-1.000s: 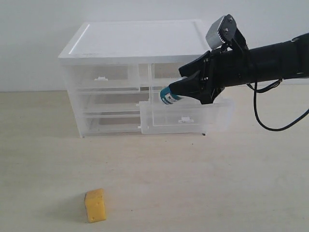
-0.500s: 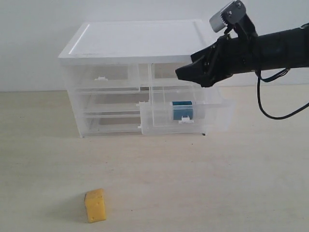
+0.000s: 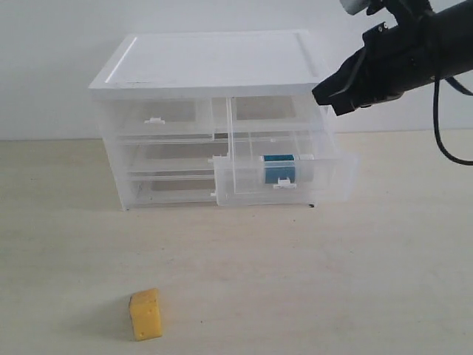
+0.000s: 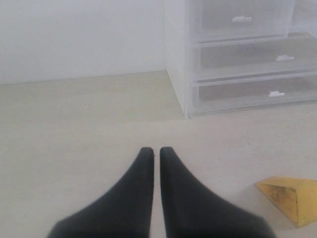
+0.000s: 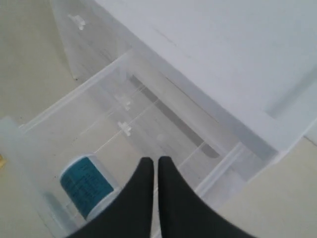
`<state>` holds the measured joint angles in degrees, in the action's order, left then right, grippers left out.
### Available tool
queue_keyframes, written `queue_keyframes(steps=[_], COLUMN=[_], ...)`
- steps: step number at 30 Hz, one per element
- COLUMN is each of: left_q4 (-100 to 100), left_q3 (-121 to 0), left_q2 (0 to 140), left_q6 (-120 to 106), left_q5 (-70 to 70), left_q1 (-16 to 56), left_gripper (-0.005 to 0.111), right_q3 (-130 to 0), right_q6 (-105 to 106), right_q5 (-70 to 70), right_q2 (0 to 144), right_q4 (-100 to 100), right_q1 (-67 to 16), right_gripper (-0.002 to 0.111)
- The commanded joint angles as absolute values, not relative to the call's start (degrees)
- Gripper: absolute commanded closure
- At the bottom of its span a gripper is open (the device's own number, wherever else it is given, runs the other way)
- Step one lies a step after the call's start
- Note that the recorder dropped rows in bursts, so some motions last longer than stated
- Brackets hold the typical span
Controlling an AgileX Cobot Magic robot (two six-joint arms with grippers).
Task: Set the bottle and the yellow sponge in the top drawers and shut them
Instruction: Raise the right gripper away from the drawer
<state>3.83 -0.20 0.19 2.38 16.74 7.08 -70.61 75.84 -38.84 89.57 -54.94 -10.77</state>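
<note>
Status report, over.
Left gripper, right gripper shut, empty. White teal-labelled plastic bottle inside open clear top drawer. Yellow foam sponge on table. Nothing blocking drawer.

Exterior fronting cabinet [image 3: 214, 63], left wrist low, right wrist close above open drawer [image 3: 329, 181], cabinet shared

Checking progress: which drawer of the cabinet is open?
The right half-width drawer, pulled out forward with the bottle inside. The other drawers sit pushed in.
</note>
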Motion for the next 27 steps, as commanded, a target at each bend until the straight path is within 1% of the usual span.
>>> queue_keyframes(steps=[1, 4, 9, 14, 19, 22, 24, 27], left_q4=[3.42, 3.42, 3.42, 3.42, 3.42, 3.42, 3.42, 3.42], left_q3=[0.0, 0.0, 0.0, 0.0, 0.0, 0.0, 0.0, 0.0], left_q2=[0.0, 0.0, 0.0, 0.0, 0.0, 0.0, 0.0, 0.0], left_q6=[2.74, 2.74, 2.74, 2.74, 2.74, 2.74, 2.74, 2.74], left_q5=[16.8, 16.8, 16.8, 16.8, 16.8, 16.8, 16.8, 16.8], left_q1=[7.36, 7.36, 7.36, 7.36, 7.36, 7.36, 7.36, 7.36], left_gripper=[0.103, 0.103, 0.103, 0.103, 0.103, 0.103, 0.103, 0.103], right_q3=[-66.12, -61.74, -53.33, -43.59, -35.6, -32.01, -29.8, -27.85], right_q6=[65.85, 58.83, 53.24, 52.4, 52.59, 53.07, 53.61, 53.61], right_q5=[-28.66, -18.8, -4.33, 14.65, 28.31, 32.25, 32.27, 29.58], right_q2=[83.38, 79.83, 75.1, 72.62, 72.62, 72.62, 72.62, 72.62], right_q4=[-46.62, -45.24, -45.24, -46.9, -47.36, -47.18, -46.1, -44.44], right_q1=[-15.38, -19.21, -26.14, -34.65, -42.82, -46.85, -48.65, -49.12], right_gripper=[0.108, 0.108, 0.108, 0.108, 0.108, 0.108, 0.108, 0.108])
